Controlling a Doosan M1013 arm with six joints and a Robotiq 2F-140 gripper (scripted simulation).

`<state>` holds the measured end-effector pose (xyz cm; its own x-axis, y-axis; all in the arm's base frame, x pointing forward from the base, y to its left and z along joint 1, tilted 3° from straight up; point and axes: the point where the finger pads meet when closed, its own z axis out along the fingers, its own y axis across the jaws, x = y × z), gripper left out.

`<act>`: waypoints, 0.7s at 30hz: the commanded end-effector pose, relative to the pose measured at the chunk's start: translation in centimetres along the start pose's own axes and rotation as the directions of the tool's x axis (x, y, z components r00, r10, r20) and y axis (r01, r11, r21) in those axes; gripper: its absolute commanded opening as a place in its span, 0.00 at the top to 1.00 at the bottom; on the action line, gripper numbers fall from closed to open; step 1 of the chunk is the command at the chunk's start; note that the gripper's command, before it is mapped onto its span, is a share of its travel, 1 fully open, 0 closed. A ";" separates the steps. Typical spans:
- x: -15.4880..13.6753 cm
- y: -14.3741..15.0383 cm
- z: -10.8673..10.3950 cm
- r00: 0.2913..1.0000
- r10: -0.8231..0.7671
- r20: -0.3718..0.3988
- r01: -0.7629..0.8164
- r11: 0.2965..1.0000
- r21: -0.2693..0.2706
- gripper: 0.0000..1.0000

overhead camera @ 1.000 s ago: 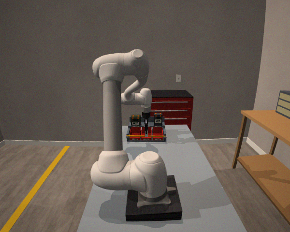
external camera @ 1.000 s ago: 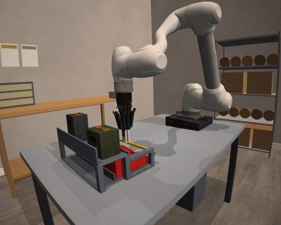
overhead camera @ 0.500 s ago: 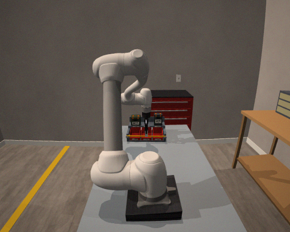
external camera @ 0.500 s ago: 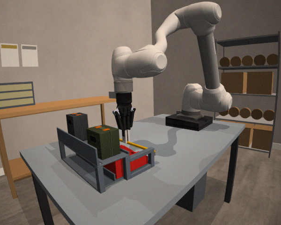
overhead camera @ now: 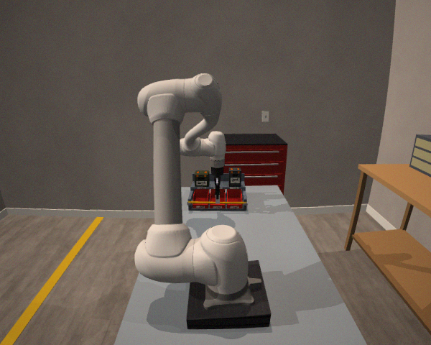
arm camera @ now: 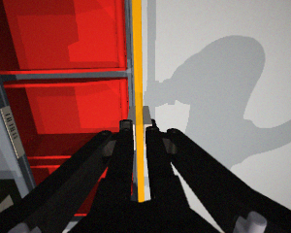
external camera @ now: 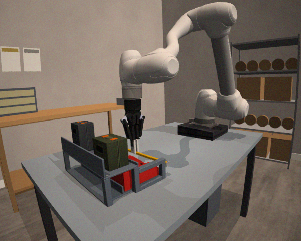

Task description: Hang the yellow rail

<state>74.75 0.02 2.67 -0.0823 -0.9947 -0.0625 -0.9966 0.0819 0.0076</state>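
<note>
Looking down the wrist view, you are seeing the pincer (arm camera: 138, 127) pinching the yellow rail (arm camera: 138, 58) near its middle, fingers pressed against both sides. The rail is running along the near edge of the red bins (arm camera: 68, 104), level with the gray frame (external camera: 159, 161) front. In the exterior view, the pincer (external camera: 134, 143) is pointing straight down over the bench (external camera: 202, 165), the rail (external camera: 148, 155) lying across the frame's front. You cannot tell whether it is sitting between the plates.
</note>
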 end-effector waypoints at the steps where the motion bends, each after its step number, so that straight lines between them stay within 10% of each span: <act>1: 0.0 0.1 0.2 1.000 -0.002 -0.002 0.002 1.000 -0.001 0.90; 21: 0.0 0.0 0.1 1.000 0.000 0.000 0.000 1.000 0.000 0.90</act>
<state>74.76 0.02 2.59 -0.0823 -0.9946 -0.0624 -0.9966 0.0820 0.0080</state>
